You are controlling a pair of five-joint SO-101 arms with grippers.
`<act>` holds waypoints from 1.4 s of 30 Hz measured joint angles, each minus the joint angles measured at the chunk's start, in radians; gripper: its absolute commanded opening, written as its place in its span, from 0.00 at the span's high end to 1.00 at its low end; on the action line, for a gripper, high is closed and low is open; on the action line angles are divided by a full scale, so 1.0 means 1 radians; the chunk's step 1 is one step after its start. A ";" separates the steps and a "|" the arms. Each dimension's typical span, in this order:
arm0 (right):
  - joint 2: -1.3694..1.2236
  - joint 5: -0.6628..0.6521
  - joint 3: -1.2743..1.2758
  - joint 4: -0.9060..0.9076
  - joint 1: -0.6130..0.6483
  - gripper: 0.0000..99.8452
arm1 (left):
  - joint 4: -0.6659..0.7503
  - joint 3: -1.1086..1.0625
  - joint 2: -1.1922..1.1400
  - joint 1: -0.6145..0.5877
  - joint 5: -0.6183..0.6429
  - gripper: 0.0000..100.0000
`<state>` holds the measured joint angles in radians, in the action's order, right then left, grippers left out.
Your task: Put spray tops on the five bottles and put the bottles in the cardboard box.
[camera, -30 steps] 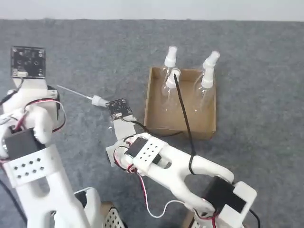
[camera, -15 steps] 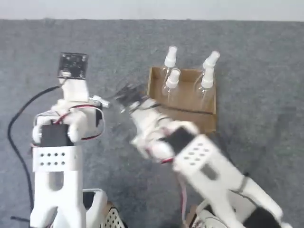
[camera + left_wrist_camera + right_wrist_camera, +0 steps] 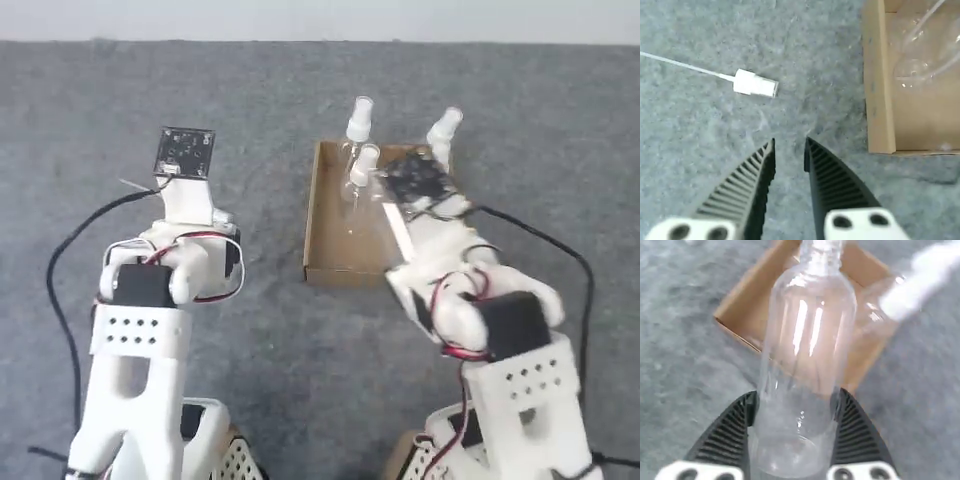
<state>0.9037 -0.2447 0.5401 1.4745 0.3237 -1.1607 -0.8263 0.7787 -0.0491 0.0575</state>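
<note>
My right gripper (image 3: 796, 397) is shut on a clear plastic bottle (image 3: 810, 340), gripping its lower body. The bottle's neck runs to the edge of the right wrist view. Beyond it lies the cardboard box (image 3: 742, 305) with another bottle and its white spray top (image 3: 922, 277). From above, the right arm (image 3: 415, 185) hangs over the box (image 3: 318, 215), where three white spray tops (image 3: 358, 118) stick up. My left gripper (image 3: 790, 145) is slightly open over the carpet, holding nothing. A loose spray top (image 3: 755, 84) with a long thin tube lies just ahead of it.
Grey carpet (image 3: 250, 330) covers the table. The box's near wall (image 3: 877, 80) stands to one side of the left gripper, with clear bottles (image 3: 922, 50) inside. A black cable (image 3: 60, 270) loops beside the left arm. Open carpet lies left of the box.
The right arm swung from the carpet left of the box to above the box and closed on the bottle. The left arm moved in from the far left toward the loose spray top.
</note>
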 measured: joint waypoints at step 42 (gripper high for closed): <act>-0.040 -0.440 0.612 -0.574 -0.848 0.88 | 0.218 -0.201 0.000 0.000 0.000 0.91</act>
<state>0.8638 -0.6851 1.1523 0.9007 -0.5247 -0.9429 -1.0273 0.7787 -0.0491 0.0575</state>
